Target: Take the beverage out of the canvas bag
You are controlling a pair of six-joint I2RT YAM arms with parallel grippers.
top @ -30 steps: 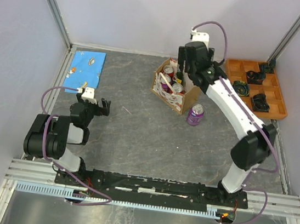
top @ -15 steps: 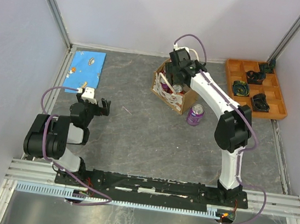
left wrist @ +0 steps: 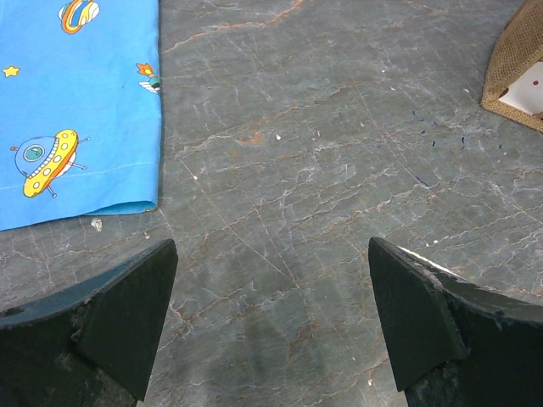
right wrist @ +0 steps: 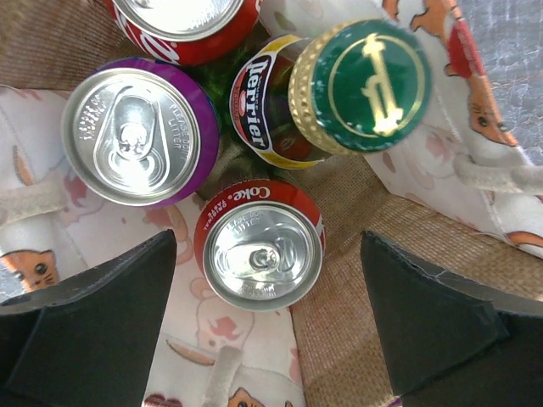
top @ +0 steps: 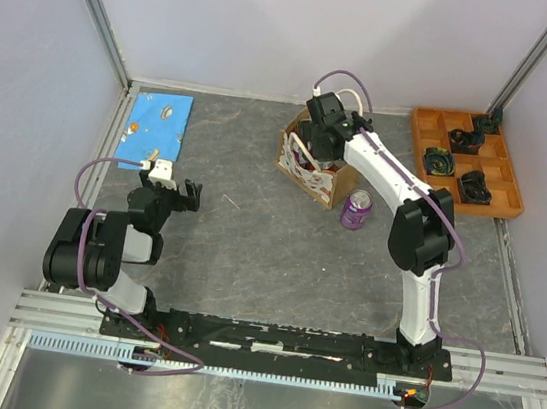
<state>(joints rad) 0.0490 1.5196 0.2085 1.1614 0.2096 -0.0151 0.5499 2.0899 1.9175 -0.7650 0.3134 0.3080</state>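
Note:
The tan canvas bag (top: 310, 169) with white handles stands at the back middle of the table. My right gripper (top: 320, 140) hangs open right over its mouth. In the right wrist view a red Coke can (right wrist: 260, 254) sits upright between the open fingers (right wrist: 93, 339), beside a purple can (right wrist: 140, 131), a green-capped Perrier bottle (right wrist: 361, 80) and another red can (right wrist: 182, 17), all inside the bag (right wrist: 399, 246). A purple can (top: 357, 209) stands on the table just right of the bag. My left gripper (top: 188, 196) is open and empty, low at the left, over bare table (left wrist: 271, 254).
An orange compartment tray (top: 466, 121) with dark objects stands at the back right. A blue patterned cloth (top: 156, 126) lies at the back left, also in the left wrist view (left wrist: 76, 102). The bag's corner (left wrist: 517, 64) shows at that view's right edge.
My right gripper has come down over the bag's open mouth. The left arm has not moved.

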